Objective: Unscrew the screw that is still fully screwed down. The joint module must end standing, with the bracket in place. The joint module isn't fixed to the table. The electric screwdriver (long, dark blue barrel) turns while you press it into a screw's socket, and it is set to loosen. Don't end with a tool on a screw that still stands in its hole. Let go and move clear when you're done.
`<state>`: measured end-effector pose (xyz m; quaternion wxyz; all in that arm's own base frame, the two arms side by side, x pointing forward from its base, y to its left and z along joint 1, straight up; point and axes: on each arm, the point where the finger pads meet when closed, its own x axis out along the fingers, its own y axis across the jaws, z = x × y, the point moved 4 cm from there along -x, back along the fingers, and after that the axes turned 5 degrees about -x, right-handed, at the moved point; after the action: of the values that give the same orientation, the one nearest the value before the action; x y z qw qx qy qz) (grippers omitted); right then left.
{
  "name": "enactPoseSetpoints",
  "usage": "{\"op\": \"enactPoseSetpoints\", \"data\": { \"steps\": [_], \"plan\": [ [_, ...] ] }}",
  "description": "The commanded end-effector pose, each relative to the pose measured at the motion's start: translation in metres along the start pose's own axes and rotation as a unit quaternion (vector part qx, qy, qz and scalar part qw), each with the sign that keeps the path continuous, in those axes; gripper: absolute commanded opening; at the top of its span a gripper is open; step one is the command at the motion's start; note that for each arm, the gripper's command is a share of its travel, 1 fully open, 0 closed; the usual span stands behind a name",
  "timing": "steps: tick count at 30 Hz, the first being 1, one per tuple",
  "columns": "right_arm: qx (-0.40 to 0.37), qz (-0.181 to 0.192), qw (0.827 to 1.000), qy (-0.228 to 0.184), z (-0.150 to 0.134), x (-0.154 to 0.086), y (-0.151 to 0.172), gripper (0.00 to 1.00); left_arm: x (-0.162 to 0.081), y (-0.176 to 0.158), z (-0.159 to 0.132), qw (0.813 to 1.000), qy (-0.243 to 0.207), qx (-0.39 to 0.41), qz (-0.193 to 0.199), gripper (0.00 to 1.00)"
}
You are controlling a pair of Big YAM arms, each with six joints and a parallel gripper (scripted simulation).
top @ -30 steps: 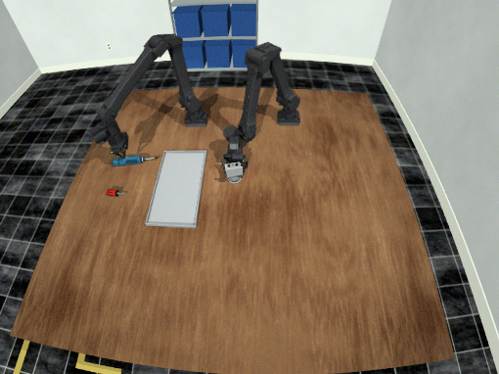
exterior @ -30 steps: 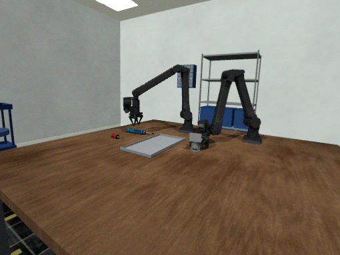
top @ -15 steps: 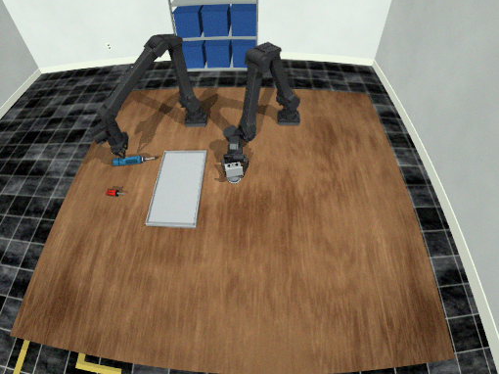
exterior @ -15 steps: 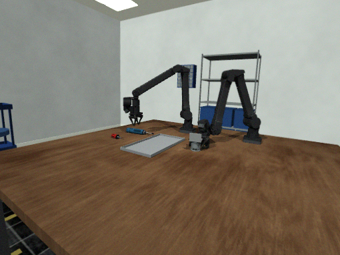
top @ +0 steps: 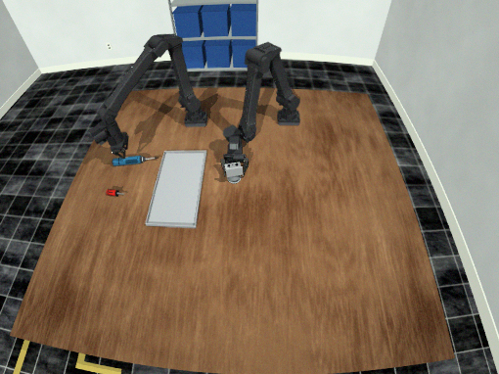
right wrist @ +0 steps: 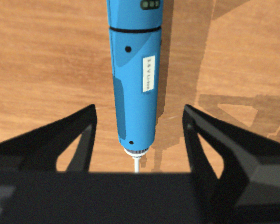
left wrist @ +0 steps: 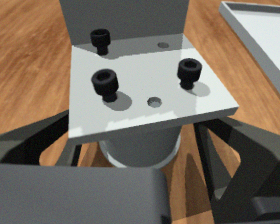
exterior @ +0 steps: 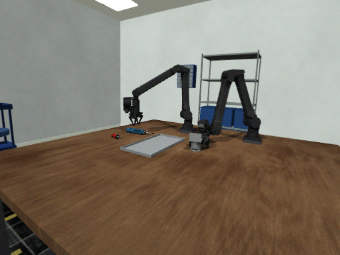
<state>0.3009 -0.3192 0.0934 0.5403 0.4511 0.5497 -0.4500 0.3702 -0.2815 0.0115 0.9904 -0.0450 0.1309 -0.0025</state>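
The joint module [exterior: 195, 147] [left wrist: 142, 145] stands upright with the grey bracket [top: 233, 169] [exterior: 195, 137] [left wrist: 135, 75] on top. Three black screws show in the left wrist view: near left [left wrist: 105, 82], right [left wrist: 189, 70] and far left [left wrist: 101, 39]. All three heads appear raised with some shank visible. Two bracket holes hold no screw. My left gripper [left wrist: 139, 111] is open, its fingers on either side of the module below the bracket. The blue electric screwdriver [top: 128, 161] [exterior: 136, 131] [right wrist: 136, 90] lies flat on the table. My right gripper [exterior: 135, 123] [right wrist: 139, 112] is open above it, a finger on either side.
A shallow grey tray [top: 176, 190] [exterior: 153, 145] lies between the electric screwdriver and the module; its edge [left wrist: 250, 45] shows in the left wrist view. A small red screwdriver [top: 113, 193] [exterior: 115, 136] lies near the electric one, on the tray's outer side.
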Motion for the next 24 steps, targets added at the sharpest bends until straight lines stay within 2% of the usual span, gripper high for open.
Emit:
{"op": "enactPoseSetpoints", "data": {
  "steps": [1,17,18,24],
  "plan": [
    [0.0,0.02,0.999,-0.032,0.022,-0.028,0.013,0.65,0.002,-0.006,0.007,1.0,-0.009,-0.006,-0.004,0.86],
    [0.0,0.02,0.999,-0.032,0.022,-0.028,0.013,0.65,0.002,-0.006,0.007,1.0,-0.009,-0.006,-0.004,0.86],
    [0.0,0.02,0.999,-0.032,0.022,-0.028,0.013,0.65,-0.006,-0.009,0.013,1.0,-0.016,-0.008,-0.011,0.86],
    [0.0,0.02,0.999,-0.032,0.022,-0.028,0.013,0.65,-0.017,-0.007,0.009,1.0,-0.01,-0.012,-0.009,0.86]
  ]
}}
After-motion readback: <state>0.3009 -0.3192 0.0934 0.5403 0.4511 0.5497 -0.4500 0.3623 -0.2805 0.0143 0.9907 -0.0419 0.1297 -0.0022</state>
